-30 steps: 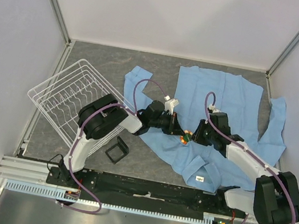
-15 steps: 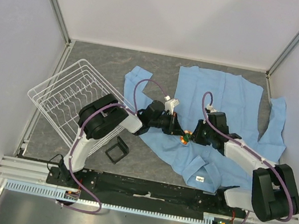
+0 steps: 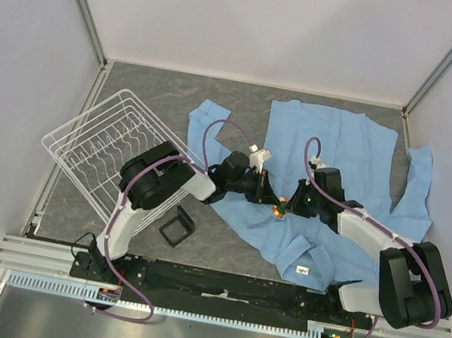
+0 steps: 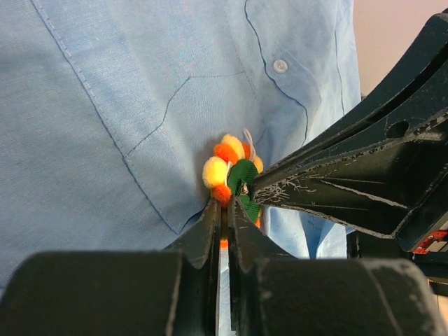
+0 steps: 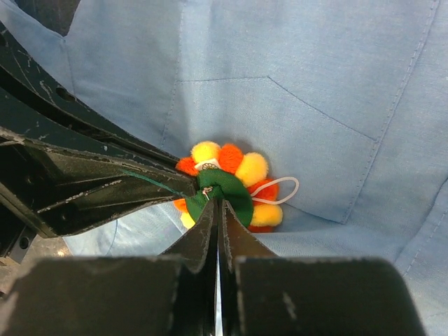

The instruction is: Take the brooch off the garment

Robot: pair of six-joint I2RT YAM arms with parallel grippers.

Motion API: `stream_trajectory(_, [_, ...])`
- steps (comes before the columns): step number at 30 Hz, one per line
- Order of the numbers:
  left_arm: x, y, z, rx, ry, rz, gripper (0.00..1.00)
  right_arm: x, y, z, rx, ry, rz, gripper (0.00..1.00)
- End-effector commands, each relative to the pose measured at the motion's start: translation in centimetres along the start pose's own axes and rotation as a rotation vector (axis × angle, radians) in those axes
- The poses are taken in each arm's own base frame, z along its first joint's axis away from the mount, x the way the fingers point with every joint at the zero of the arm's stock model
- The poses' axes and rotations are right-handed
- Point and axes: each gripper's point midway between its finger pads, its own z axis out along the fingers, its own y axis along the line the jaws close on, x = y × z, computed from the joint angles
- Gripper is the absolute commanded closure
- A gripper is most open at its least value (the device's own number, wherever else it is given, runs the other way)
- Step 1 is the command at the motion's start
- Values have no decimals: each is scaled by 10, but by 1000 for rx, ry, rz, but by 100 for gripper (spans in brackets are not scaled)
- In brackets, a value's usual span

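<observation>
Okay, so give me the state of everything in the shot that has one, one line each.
brooch: lying against the garment, green backing showing, pinched from both sides.
garment: spread open, rumpled.
left gripper: shut on the brooch's edge.
right gripper: shut on the brooch's green backing.
wire rack: tipped at an angle.
black frame: lying flat.

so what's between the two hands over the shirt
The brooch: the left hand and right hand both close on it, clearest in the wrist views.
</observation>
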Motion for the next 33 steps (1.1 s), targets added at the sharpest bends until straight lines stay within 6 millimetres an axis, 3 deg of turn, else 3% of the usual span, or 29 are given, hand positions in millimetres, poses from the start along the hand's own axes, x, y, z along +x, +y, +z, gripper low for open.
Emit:
stream_trajectory(1, [7,-2,4,13,29,-3,98,10,-16,5,81,28,16,100])
stream_trajectory(6, [8,-1,4,14,32,-3,98,27,-25,9,149,88,-4,100])
stream_trajectory(12, [8,-1,5,13,35,-1,98,31,1,7,54,110,-44,100])
stream_trajectory(20, [8,0,5,5,32,-1,98,29,10,-6,18,99,-49,100])
stream_trajectory(25, [6,-1,4,7,28,3,98,35,-1,-4,66,106,-45,100])
stream_trajectory(31, [6,-2,3,5,25,10,98,13,16,-17,8,22,-49,100])
stream_trajectory(33, [6,-2,3,7,25,12,98,7,18,-22,8,-6,-45,94])
